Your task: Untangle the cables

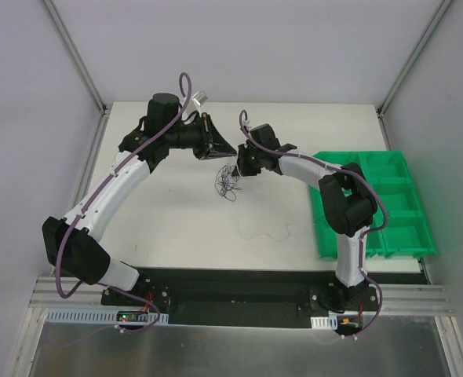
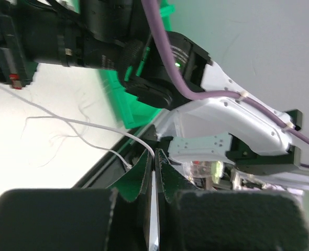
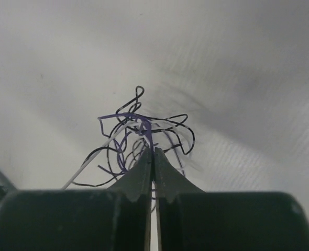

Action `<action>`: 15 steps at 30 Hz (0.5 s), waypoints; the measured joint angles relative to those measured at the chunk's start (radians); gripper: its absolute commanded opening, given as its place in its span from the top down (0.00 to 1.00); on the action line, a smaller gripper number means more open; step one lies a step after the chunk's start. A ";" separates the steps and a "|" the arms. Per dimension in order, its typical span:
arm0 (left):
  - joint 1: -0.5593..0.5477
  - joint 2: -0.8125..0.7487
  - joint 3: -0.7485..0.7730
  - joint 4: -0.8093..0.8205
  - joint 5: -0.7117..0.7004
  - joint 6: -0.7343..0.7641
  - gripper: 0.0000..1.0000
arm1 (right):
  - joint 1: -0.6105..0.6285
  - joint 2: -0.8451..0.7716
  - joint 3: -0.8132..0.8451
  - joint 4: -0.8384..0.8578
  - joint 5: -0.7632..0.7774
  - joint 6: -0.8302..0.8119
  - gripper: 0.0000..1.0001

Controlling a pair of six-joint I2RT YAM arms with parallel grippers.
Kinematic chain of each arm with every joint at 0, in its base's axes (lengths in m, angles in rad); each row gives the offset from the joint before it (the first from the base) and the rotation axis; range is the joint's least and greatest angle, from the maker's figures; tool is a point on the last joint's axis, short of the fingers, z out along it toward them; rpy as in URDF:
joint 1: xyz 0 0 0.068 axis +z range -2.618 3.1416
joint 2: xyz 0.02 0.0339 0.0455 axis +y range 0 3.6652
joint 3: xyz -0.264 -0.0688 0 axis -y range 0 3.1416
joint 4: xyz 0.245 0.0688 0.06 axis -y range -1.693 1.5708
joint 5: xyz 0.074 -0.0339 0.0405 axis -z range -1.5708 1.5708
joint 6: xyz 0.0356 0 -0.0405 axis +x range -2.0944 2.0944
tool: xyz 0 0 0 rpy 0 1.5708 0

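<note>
a: where are the cables [image 3: 139, 130] sitting?
b: knotted over the table [image 1: 176, 228]. my right gripper [image 3: 153, 152] is pinching them tight.
a: and your left gripper [image 2: 154, 159]?
b: it's clamping down on one whitish strand [image 2: 81, 123].

Our left arm [image 1: 114, 184] and right arm [image 1: 345, 206] bend inward; our left gripper [image 2: 155, 157] and right gripper [image 3: 153, 151] nearly meet, fingers pressed together.

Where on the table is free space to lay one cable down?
Bare table lies between the left arm and the knot of cables, and along the far edge. Crowded: the centre, where left gripper and right gripper meet at the knot; the green bins fill the right.
</note>
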 measured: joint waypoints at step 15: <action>0.184 -0.592 0.096 -0.497 -1.107 0.504 1.00 | -0.296 -0.159 0.060 -0.306 0.479 -0.024 1.00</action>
